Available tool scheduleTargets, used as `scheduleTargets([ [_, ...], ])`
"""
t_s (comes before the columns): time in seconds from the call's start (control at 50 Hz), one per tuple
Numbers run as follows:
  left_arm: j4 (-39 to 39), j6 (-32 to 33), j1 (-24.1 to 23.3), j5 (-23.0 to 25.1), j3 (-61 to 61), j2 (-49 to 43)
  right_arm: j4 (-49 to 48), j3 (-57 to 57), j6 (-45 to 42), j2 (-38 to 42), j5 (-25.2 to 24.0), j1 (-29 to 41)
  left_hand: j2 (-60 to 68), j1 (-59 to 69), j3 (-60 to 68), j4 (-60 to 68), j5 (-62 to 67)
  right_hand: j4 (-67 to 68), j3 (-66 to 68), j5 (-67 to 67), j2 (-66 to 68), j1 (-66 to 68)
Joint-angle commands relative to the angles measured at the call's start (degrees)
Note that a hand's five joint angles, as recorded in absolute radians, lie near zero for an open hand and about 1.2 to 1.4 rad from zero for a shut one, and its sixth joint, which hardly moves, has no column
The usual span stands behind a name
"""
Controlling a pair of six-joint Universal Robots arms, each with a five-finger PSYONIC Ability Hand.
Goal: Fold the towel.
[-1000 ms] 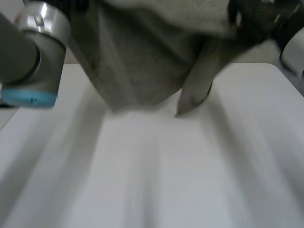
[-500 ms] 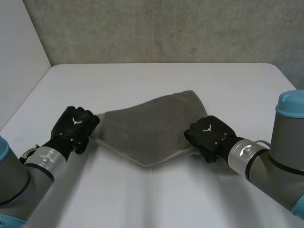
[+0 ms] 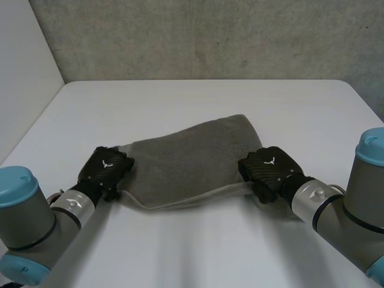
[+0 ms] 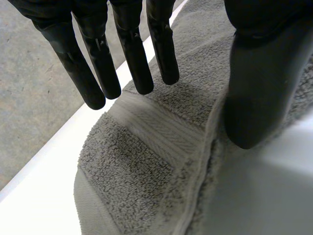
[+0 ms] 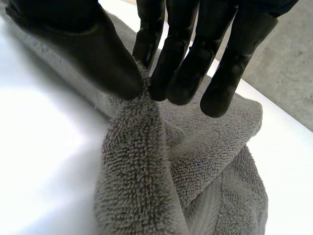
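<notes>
On the right hand (image 3: 267, 170) the fingers (image 5: 178, 73) are pinching a raised ridge of the towel (image 5: 142, 166) against the thumb, at its near right corner. On the left hand (image 3: 108, 168) the fingers (image 4: 133, 63) are hanging straight and spread over the near left corner, gripping nothing. The towel is lying in the middle of the tabletop (image 3: 198, 96), its long axis running hand to hand. Both arms are reaching in low from the near side; the left probably needs to be closing before any lift.

A: Where does the head view sit?
B: High and behind, looking down on the white table (image 3: 198, 96).
A: And the wrist views?
B: Each looks from very near; all three share the grey towel (image 3: 192, 156).
</notes>
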Motion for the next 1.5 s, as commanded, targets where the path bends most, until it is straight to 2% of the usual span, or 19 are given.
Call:
scheduleTargets([
  [0.02,-0.3,0.1,-0.5,0.7,-0.9,0.7,-0.2,-0.4,4.1,0.3,0.8,-0.3,11.4,11.4,11.6,11.4,11.7,-25.7,-26.0,-25.4,-25.3,-25.3],
  [0.06,-0.4,0.1,0.0,1.5,-0.8,0.9,0.6,-0.9,4.3,0.5,0.8,-0.5,26.8,26.8,27.0,26.8,27.1,-41.4,-41.7,-41.1,-41.0,-41.0],
  [0.08,-0.4,0.1,0.0,1.5,-0.8,0.9,0.6,-0.9,4.3,0.5,0.8,-0.5,26.8,26.9,27.0,26.9,27.1,-41.5,-41.8,-41.2,-41.1,-41.1],
  [0.1,-0.4,0.0,0.3,1.8,-0.8,0.9,1.0,-0.9,4.2,0.3,0.8,-0.9,37.5,37.5,37.7,37.5,37.8,-46.8,-47.1,-46.6,-46.4,-46.4],
  [0.16,-0.4,-0.3,0.6,2.1,-0.6,1.4,3.1,-0.9,4.1,-0.2,0.8,-2.8,37.6,37.6,37.8,37.6,37.9,-51.2,-51.5,-51.0,-50.8,-50.8],
  [0.38,-0.6,-2.0,2.5,1.5,-0.8,4.2,15.1,-0.2,-0.5,-5.0,0.4,-11.7,37.6,37.6,37.8,37.6,37.9,-50.0,-50.4,-49.8,-49.7,-49.7],
  [0.58,-2.4,-11.2,3.6,1.5,-0.5,7.7,11.6,8.5,-5.1,-6.7,-1.2,-20.0,37.6,37.6,37.8,37.6,37.9,-47.0,-47.3,-46.8,-46.6,-46.6],
  [0.66,-4.1,-14.0,3.6,1.7,0.0,8.4,5.8,12.1,-5.3,-6.6,-4.0,-20.7,37.6,37.6,37.8,37.6,37.9,-41.3,-41.6,-41.1,-40.9,-40.9],
  [0.82,-4.6,-14.1,3.6,1.7,0.0,8.4,0.7,13.8,-4.9,-6.0,-4.9,-20.6,37.6,37.6,37.8,37.6,37.9,-33.6,-33.9,-33.3,-33.2,-33.2],
  [1.16,-4.6,-14.1,3.8,1.9,-0.1,9.2,-0.5,12.9,-5.2,0.9,-4.2,-20.1,37.6,37.6,37.8,37.6,37.9,-29.5,-29.9,-29.3,-29.1,-29.2],
  [1.18,-4.6,-14.1,3.8,1.9,-0.1,9.2,-0.4,12.8,-5.3,0.9,-4.2,-20.1,37.6,37.6,37.8,37.6,37.9,-23.0,-23.4,-22.8,-22.6,-22.7],
  [1.2,-4.6,-14.1,3.8,1.9,-0.1,9.2,-0.3,12.6,-5.2,0.5,-4.5,-20.2,37.6,37.6,37.8,37.6,37.9,-6.0,-6.3,-5.7,-5.6,-5.6],
  [1.22,-4.6,-14.1,3.8,1.9,0.0,9.2,-0.3,12.6,-5.2,0.5,-4.5,-20.2,37.6,37.6,37.8,37.6,37.9,-5.8,-6.1,-5.6,-5.4,-5.4],
  [1.24,-4.6,-14.1,3.8,1.9,0.0,9.2,-0.3,12.2,-4.9,0.3,-4.7,-20.2,37.6,37.6,37.8,37.6,37.9,6.1,5.8,6.4,6.5,6.5],
  [1.28,-4.6,-14.1,3.9,2.0,0.0,9.8,-0.3,11.9,-4.2,-0.3,-4.8,-20.5,37.6,37.6,37.8,37.6,37.9,6.2,5.9,6.5,6.6,6.6],
  [1.36,-4.7,-14.1,4.2,1.9,0.0,11.4,-0.3,12.3,-3.7,-11.9,-5.1,-20.9,37.6,37.6,37.8,37.6,37.9,6.2,5.9,6.5,6.6,6.6],
  [1.38,-5.0,-14.1,4.4,1.9,0.0,12.5,-0.3,12.3,-3.7,-11.9,-5.1,-20.9,37.6,37.6,37.8,37.6,37.9,6.2,5.9,6.5,6.6,6.6],
  [1.42,-5.5,-14.3,4.9,1.9,0.1,13.9,-0.6,12.5,-3.2,-20.2,-5.1,-21.3,37.6,37.6,37.8,37.6,37.9,6.2,5.9,6.5,6.6,6.6],
  [1.5,-8.2,-14.2,6.1,2.0,0.1,20.1,0.0,11.5,-1.9,-26.3,-4.7,-21.6,37.6,37.6,37.8,37.6,37.9,6.2,5.9,6.5,6.6,6.6],
])
